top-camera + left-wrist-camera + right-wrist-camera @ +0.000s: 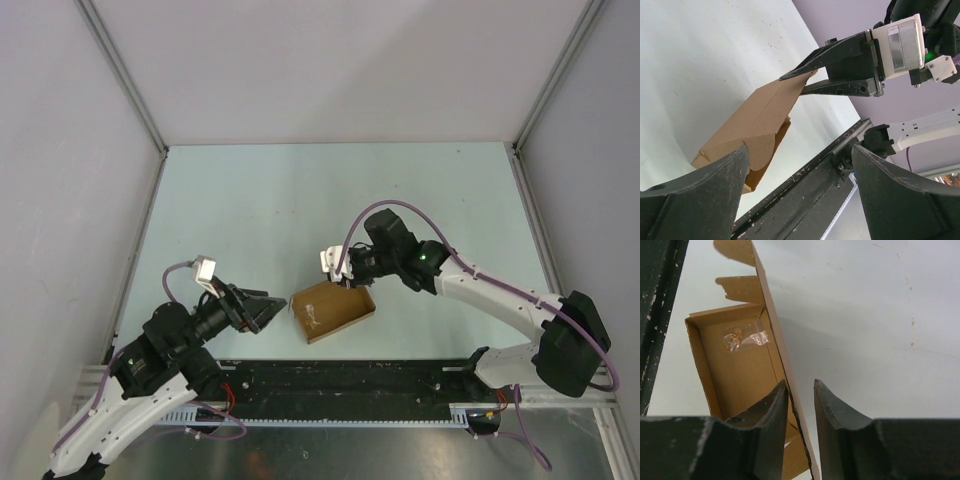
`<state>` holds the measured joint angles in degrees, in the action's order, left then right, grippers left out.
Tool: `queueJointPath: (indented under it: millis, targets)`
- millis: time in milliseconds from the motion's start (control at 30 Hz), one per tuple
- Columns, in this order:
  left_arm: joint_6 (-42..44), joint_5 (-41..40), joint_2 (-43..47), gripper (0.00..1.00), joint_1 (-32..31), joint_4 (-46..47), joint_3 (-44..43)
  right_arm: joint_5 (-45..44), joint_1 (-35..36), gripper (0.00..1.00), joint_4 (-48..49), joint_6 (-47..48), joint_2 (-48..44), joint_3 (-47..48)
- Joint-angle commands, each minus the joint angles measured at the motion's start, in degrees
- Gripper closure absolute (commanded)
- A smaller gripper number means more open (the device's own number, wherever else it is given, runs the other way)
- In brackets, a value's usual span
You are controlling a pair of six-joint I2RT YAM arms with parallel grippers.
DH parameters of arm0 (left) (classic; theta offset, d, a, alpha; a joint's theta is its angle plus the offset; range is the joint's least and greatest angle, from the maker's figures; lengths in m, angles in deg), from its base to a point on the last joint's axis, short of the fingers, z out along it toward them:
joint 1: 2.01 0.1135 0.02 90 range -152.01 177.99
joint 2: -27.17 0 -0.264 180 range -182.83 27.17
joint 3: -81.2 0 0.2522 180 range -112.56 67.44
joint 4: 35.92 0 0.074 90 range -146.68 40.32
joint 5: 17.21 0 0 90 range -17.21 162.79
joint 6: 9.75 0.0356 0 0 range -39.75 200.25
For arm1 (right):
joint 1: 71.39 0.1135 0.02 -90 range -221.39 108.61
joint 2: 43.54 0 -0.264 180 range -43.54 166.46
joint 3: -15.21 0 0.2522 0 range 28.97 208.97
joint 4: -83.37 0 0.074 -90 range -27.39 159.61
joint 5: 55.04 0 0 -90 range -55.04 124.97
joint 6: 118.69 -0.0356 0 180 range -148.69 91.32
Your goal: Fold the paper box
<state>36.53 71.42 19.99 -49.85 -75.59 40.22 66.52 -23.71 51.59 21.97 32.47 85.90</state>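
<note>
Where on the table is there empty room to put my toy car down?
The far half of the table, from the back wall down to the arms, is bare. It is crowded near the front: the paper box sits there, with the left hand close beside it and the right hand at its far wall.

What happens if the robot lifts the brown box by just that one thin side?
The paper box probably bends rather than stays stiff: the wall between the fingers of the right gripper looks thin and creased. It is likely light, being open thin card holding only a small plastic bag. It may tilt or sag, lifted from one side.
</note>
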Motion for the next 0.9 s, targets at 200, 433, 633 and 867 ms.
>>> queueJointPath:
  millis: [200,433,633,867]
  targets:
    - [-1.3,-1.3,0.9,0.12,-0.2,0.2,0.5,-4.1,0.2,0.86,1.1,2.0,-1.1,2.4]
    - [-0.8,-1.4,0.4,0.11,-0.2,0.2,0.7,-13.0,0.0,0.97,0.9,6.5,-3.3,2.3]
    - [-0.8,-1.6,0.8,0.11,-0.2,0.2,0.9,-12.6,-2.9,0.97,2.4,9.4,-4.3,2.4]
    - [-0.9,-1.7,1.0,0.11,-0.2,-0.1,0.9,-13.7,-4.7,0.98,6.0,10.0,-1.7,2.3]
